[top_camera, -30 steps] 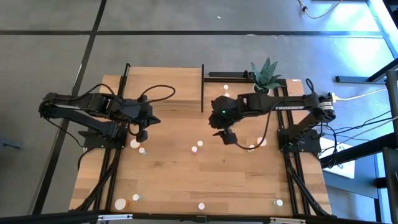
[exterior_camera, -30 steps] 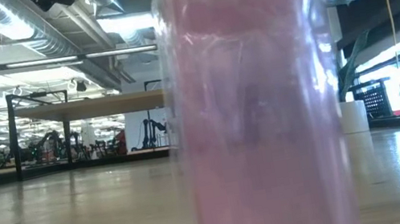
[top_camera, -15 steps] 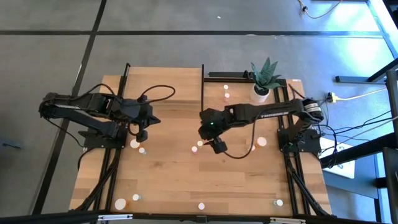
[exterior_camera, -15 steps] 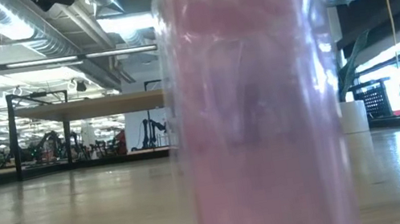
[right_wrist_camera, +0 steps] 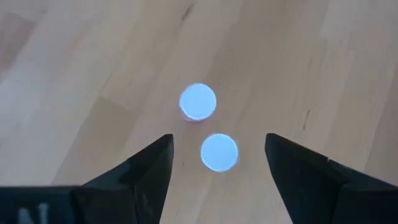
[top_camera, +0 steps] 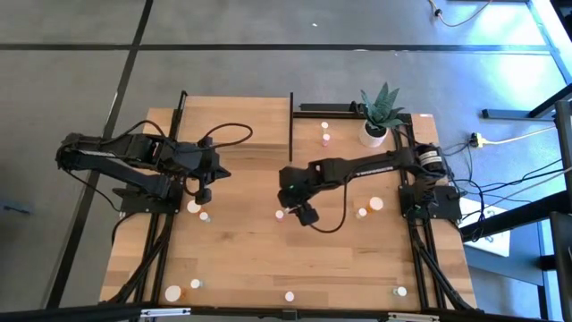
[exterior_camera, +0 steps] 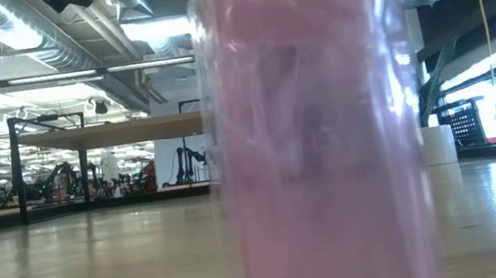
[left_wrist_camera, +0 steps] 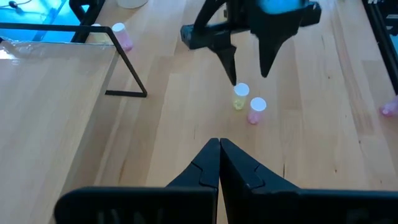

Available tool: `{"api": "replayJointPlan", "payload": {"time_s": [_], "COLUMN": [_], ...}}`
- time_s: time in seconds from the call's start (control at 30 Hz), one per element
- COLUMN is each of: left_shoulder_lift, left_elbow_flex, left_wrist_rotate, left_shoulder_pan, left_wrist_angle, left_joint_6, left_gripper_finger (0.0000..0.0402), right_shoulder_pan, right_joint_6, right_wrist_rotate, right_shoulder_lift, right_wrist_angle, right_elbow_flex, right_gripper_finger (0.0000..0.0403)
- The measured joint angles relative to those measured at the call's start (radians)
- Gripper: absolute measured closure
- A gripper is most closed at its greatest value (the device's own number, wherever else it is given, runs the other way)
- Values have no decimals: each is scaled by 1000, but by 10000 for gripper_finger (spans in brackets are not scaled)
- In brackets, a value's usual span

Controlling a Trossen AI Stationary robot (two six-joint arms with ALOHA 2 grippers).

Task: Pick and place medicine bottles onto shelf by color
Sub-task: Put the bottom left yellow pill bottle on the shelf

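Two bottles [top_camera: 325, 132] stand beside the shelf [top_camera: 349, 116], upper middle. Many wait on the table [top_camera: 241, 259]. The right gripper [right_wrist_camera: 217, 158], partly open and empty, hangs over a pair of bottles [right_wrist_camera: 208, 127] mid-frame. The left gripper [left_wrist_camera: 219, 152] is closed, empty.

Left gripper [left_wrist_camera: 219, 144] sat high over the desk [left_wrist_camera: 155, 130], jaws closed together. Beyond it the right gripper [left_wrist_camera: 249, 70] hung with jaws apart above a yellowish bottle [left_wrist_camera: 240, 96]; a pink bottle [left_wrist_camera: 256, 110] stood just beside. Another pink bottle [left_wrist_camera: 122, 36] stood by a black post [left_wrist_camera: 127, 62].
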Motion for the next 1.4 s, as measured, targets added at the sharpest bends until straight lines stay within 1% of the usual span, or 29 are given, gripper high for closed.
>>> {"api": "replayJointPlan", "payload": {"time_s": [0.23,0.77,1.13,1.4], "left_shoulder_lift": [0,0,0,0], "left_elbow_flex": [0,0,0,0], "left_wrist_rotate": [0,0,0,0], "left_shoulder_pan": [0,0,0,0], "left_wrist_angle": [0,0,0,0], "left_joint_6": [0,0,0,0], "left_gripper_finger": [401,401,401,401], "right_shoulder_pan": [0,-2,-2,-2], "right_joint_6": [-2,-4,-45,-46], "right_wrist_rotate": [4,6,5,5], "right_shoulder_lift": [38,47,102,104], "right_wrist_angle": [-4,1,24,25], "right_elbow_flex": [0,0,0,0], "right_gripper_finger": [147,147,147,151]}}
